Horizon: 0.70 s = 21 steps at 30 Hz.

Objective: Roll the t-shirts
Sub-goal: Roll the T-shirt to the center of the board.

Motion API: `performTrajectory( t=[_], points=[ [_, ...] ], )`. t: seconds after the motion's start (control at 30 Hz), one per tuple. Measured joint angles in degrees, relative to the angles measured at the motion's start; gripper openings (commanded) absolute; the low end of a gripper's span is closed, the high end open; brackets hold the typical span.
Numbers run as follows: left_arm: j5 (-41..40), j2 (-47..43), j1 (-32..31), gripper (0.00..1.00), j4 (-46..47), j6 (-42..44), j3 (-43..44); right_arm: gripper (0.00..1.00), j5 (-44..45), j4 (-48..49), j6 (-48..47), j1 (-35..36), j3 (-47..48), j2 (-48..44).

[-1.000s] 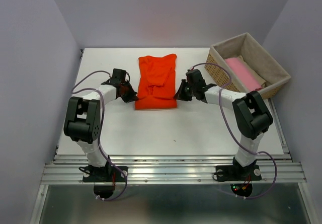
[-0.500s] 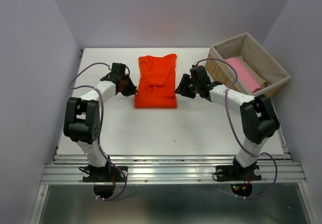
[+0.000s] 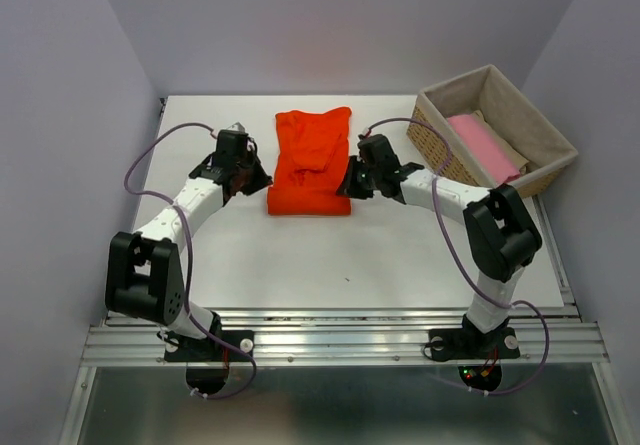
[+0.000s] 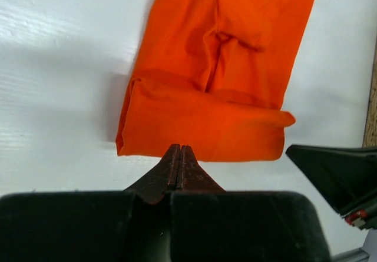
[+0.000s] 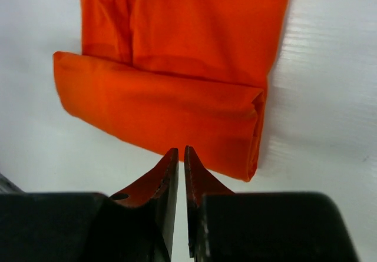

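A bright orange-red t-shirt lies folded narrow at the back middle of the white table, and its near end is turned over into a flat roll. My left gripper is shut, its tips in the air above the roll's near edge by the left end, with no cloth seen between them. At the roll's right end my right gripper has its jaws almost together, with a thin empty slit showing. One of its fingers shows in the left wrist view. A pink t-shirt lies in the basket.
A wicker basket with a cloth lining stands at the back right, right of the right arm. Beige cloth lies beside the pink shirt inside it. Grey walls close in the table at the left, back and right.
Both grippers stayed shut near the roll's ends. The left arm has stretched out higher over the table. The right gripper moved slightly left above the roll.
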Motion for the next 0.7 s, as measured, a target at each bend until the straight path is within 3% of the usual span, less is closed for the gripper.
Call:
performTrajectory(
  t=[0.13, 0.5, 0.7],
  points=[
    [2.3, 1.8, -0.7, 0.0, 0.4, -1.0, -3.3, 0.12, 0.2, -0.2, 0.7, -0.4, 2.6, 3.8],
    [3.3, 14.5, -0.7, 0.0, 6.3, -0.3, -2.4, 0.09, 3.8, 0.0, 3.1, -2.8, 4.6, 11.2],
    [3.8, 17.0, -0.6, 0.0, 8.4, 0.2, -1.6, 0.06, 4.3, 0.8, 3.9, -3.1, 5.2, 12.3]
  ],
)
